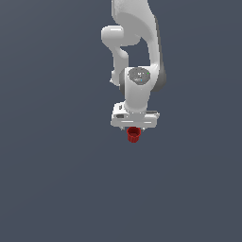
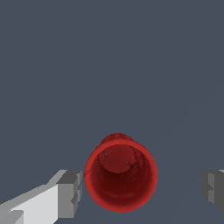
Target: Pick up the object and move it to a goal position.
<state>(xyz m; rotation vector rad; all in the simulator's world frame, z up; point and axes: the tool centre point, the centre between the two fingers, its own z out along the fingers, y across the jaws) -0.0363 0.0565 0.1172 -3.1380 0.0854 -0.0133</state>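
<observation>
- Looking from the largest thing down, you have the white arm (image 1: 137, 52) reaching in from the top of the exterior view and pointing straight down, which puts its wrist directly over the target; that reads as a top-down approach for a pick.
- Below it, the gripper (image 1: 134, 126) hangs just above the cup (image 1: 133, 135), so close in the exterior view that you cannot tell whether they touch.
- From the wrist view, your gripper (image 2: 142, 188) is spread wide: one finger (image 2: 69, 194) sits close beside the cup's rim with a thin gap, the other finger (image 2: 214, 188) stands well apart from it. Nothing is gripped yet.
- The cup (image 2: 121, 175) is the small dark-red one, upright with its open mouth facing the wrist camera, resting between the fingers but off-centre toward one of them.
- My judgement: you may want to centre the jaws before closing, or the nearer finger will push the cup sideways first.
</observation>
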